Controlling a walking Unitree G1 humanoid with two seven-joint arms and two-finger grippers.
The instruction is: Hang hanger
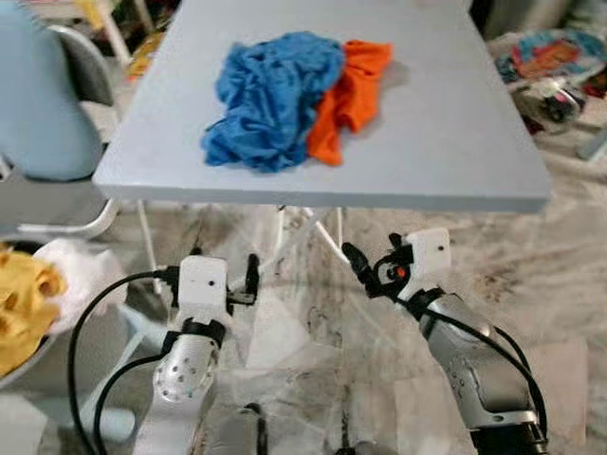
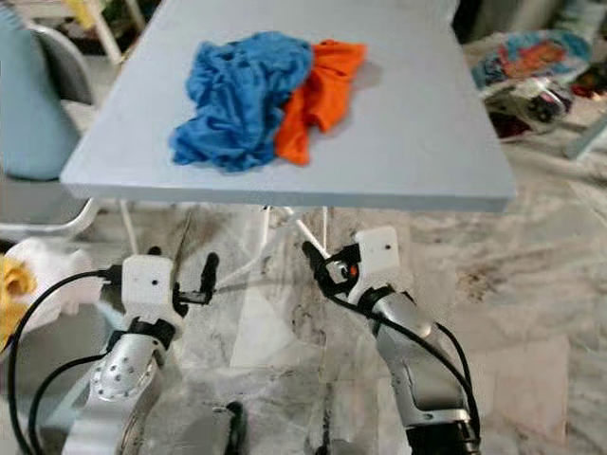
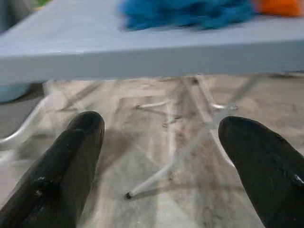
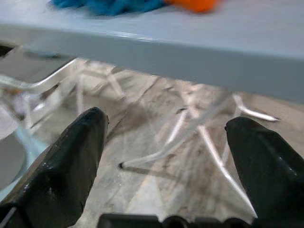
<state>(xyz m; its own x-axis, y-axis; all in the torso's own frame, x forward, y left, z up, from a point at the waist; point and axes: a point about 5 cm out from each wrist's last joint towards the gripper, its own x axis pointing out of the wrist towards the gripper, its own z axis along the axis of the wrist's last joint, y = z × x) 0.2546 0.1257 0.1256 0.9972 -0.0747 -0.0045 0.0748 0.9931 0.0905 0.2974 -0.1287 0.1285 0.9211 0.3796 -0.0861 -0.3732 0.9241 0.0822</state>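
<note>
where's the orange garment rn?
On the grey table, toward its middle, the orange garment lies crumpled against the robot's-right side of the blue cloth, touching it. Both grippers are below the table's near edge.

You're in a lived-in home: crumpled clothes [image 1: 285, 95] on a folding desk [image 1: 455, 142], marble-patterned floor [image 1: 560, 275], laundry lying around.

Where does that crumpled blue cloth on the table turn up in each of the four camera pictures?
Left eye: blue cloth at upper centre of the grey table.
Right eye: upper left of centre.
Left wrist: top edge, blurred.
Right wrist: top left.
Shared landmark: orange cloth touching it.
</note>
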